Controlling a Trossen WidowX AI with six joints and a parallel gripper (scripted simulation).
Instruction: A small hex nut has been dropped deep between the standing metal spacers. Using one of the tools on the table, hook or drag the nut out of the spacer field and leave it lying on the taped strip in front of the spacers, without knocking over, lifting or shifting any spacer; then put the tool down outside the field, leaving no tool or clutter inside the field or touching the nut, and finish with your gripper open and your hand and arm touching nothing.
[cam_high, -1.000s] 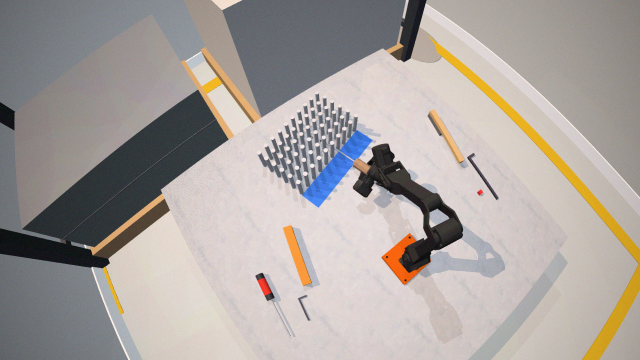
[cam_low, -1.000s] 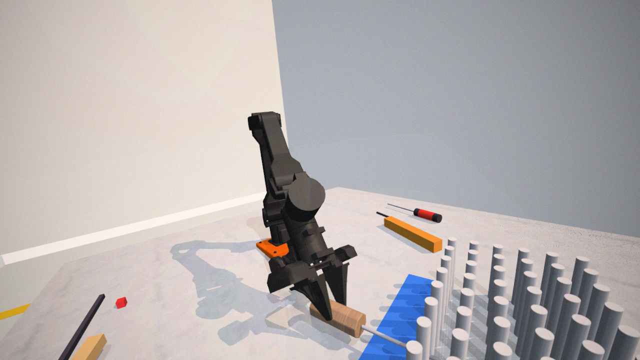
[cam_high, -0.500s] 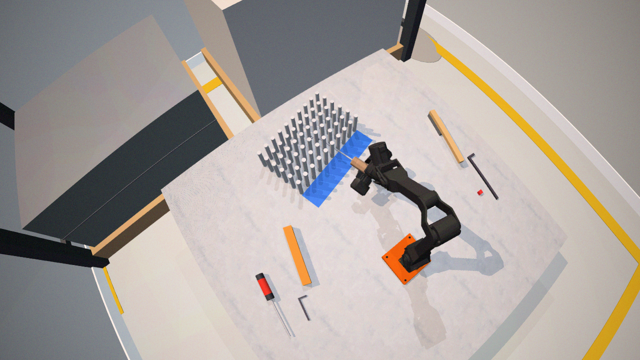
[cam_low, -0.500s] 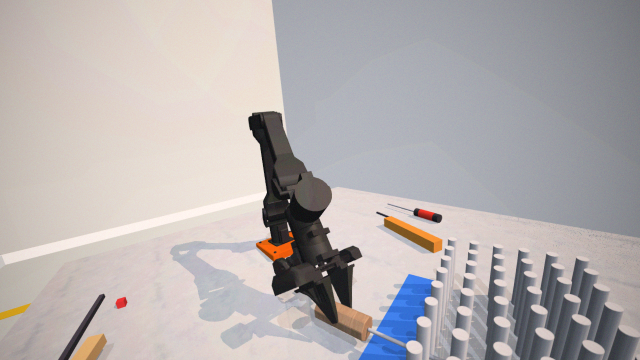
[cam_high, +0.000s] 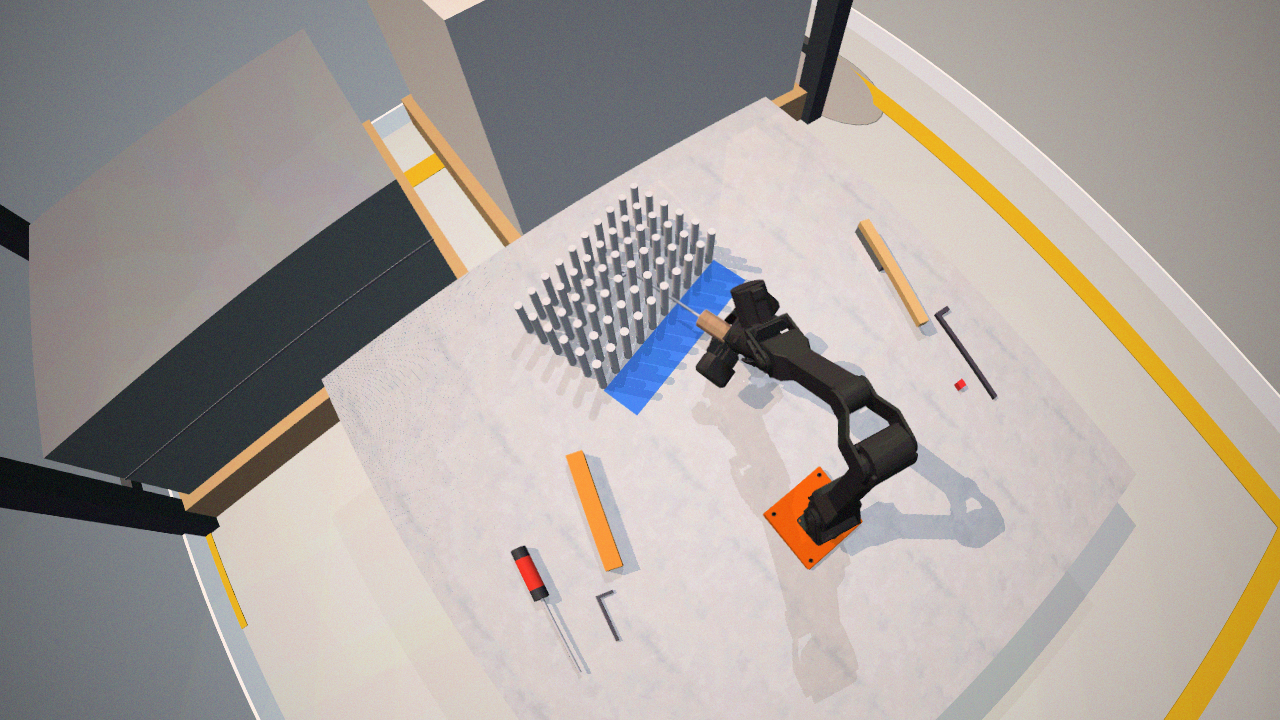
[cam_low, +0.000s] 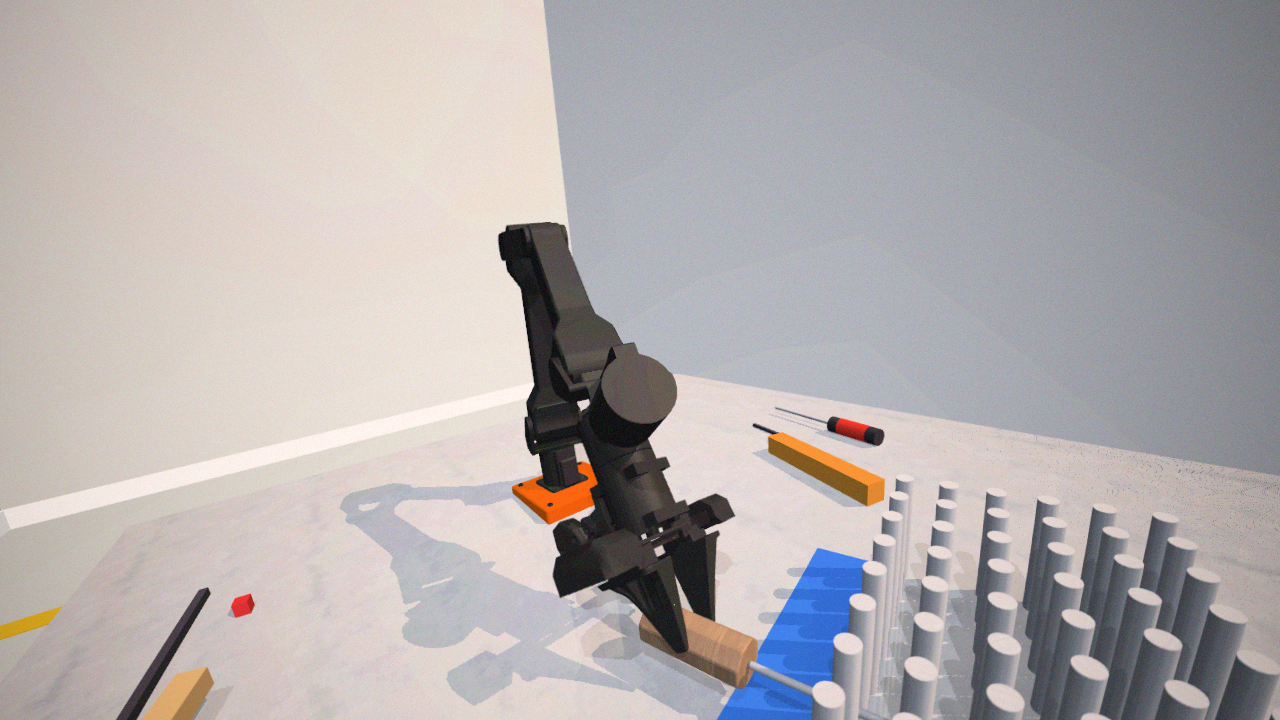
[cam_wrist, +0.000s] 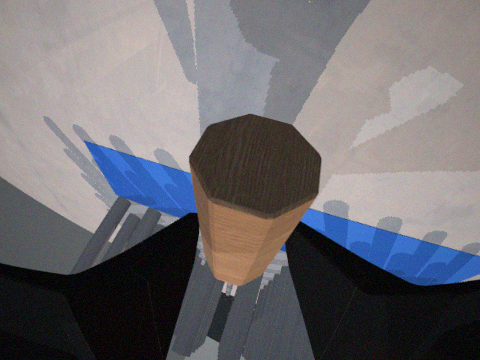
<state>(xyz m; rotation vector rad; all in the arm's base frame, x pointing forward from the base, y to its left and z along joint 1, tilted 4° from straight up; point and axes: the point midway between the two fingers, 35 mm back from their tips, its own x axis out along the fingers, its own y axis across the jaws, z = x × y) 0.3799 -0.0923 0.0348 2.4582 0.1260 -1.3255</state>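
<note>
My gripper (cam_high: 721, 328) (cam_low: 696, 633) (cam_wrist: 243, 225) is shut on the wooden handle (cam_high: 711, 323) (cam_low: 726, 651) (cam_wrist: 250, 227) of a tool, low over the table on the near side of the blue taped strip (cam_high: 637, 395) (cam_low: 805, 595) (cam_wrist: 112, 167). The tool's thin metal shaft (cam_high: 685, 306) (cam_low: 776, 677) crosses above the strip and runs in among the standing metal spacers (cam_high: 599, 374) (cam_low: 1251, 694) (cam_wrist: 103, 227). The visible spacers stand upright. The shaft's tip is hidden among them. I cannot make out the hex nut in any view.
Left of the arm in the top view lie an orange bar (cam_high: 594, 512) (cam_low: 821, 467), a red-black screwdriver (cam_high: 529, 573) (cam_low: 854, 430) and a small hex key (cam_high: 608, 617). Right of it lie a wooden bar (cam_high: 897, 279) (cam_low: 181, 696), a long dark hex key (cam_high: 969, 356) (cam_low: 167, 649) and a red cube (cam_high: 960, 385) (cam_low: 242, 605).
</note>
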